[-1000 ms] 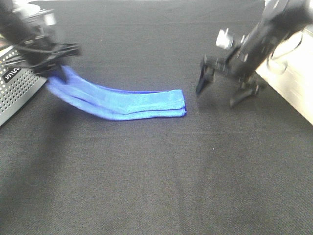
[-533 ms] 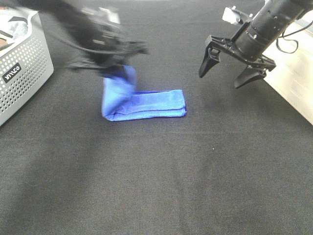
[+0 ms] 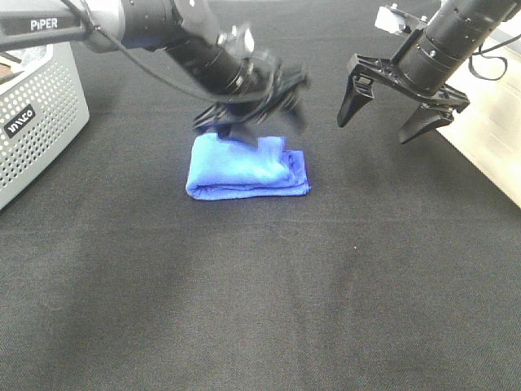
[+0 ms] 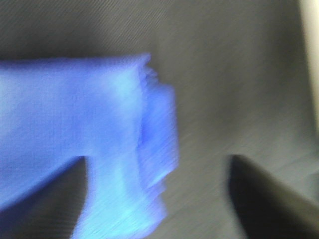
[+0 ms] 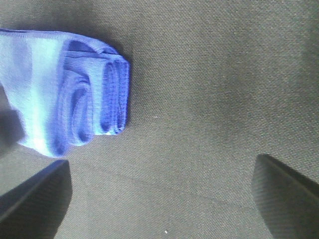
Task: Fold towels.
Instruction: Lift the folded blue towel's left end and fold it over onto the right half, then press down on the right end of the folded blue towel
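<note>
The royal-blue towel lies on the black cloth as a short, thick folded bundle, its layered end towards the right. My left gripper hovers blurred just over the bundle's far edge, jaws spread wide and holding nothing. The left wrist view shows the towel beneath the left gripper, with one dark finger on each side. Right of the bundle, my right gripper hangs open and empty above the cloth. In the right wrist view the towel's folded end sits apart from the right gripper.
A grey perforated basket stands at the left edge. A pale surface borders the black cloth on the right. Bare black cloth stretches across the front.
My left gripper swept rightward with the towel's left end, laid it over the rest, and opened. The long strip is now a short bundle. The right gripper rose a little.
</note>
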`<state>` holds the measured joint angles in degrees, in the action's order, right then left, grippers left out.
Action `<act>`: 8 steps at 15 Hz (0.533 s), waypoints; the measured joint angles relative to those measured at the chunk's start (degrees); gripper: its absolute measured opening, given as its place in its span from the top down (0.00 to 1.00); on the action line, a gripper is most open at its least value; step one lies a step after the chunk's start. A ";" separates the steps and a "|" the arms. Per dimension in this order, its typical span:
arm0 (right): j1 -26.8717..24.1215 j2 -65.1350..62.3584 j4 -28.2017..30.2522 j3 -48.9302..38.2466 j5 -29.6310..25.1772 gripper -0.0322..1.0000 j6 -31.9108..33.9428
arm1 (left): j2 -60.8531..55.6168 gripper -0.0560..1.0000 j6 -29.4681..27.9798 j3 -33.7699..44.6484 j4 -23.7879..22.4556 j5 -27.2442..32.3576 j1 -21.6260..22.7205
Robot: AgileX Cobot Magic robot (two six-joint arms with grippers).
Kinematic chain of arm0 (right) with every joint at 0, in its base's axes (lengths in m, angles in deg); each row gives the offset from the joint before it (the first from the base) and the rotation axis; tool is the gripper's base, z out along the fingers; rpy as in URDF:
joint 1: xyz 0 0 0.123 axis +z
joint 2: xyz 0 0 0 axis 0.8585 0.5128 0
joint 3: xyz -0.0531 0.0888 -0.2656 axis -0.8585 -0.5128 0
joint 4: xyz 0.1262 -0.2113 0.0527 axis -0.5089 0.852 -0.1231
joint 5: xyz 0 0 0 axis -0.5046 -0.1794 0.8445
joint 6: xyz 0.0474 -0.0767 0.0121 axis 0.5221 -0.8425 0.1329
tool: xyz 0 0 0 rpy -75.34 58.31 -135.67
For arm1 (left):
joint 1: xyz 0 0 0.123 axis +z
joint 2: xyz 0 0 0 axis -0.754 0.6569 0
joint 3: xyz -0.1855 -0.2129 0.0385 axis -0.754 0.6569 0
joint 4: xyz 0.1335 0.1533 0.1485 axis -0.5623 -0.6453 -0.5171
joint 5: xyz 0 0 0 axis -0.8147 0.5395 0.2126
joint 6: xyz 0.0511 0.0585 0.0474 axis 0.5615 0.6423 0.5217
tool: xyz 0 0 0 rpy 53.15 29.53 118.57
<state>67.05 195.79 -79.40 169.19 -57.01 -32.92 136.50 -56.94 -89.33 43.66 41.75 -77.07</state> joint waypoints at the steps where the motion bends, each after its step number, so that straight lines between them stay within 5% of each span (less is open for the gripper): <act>1: 0.00 0.00 0.00 0.00 0.00 0.08 0.00 | -0.29 0.19 0.23 -0.46 0.17 -1.20 0.00; 3: 0.00 0.00 -1.38 0.00 0.00 0.08 0.06 | -1.49 0.18 2.52 -1.43 -1.49 -1.20 0.57; 8: 3.78 0.06 -23.26 0.00 1.43 0.08 -13.12 | -7.28 0.18 6.13 -1.55 -12.38 4.30 8.48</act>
<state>70.83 195.84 -102.67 169.19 -55.58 -46.04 129.22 -50.81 -90.88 31.29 46.05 -68.59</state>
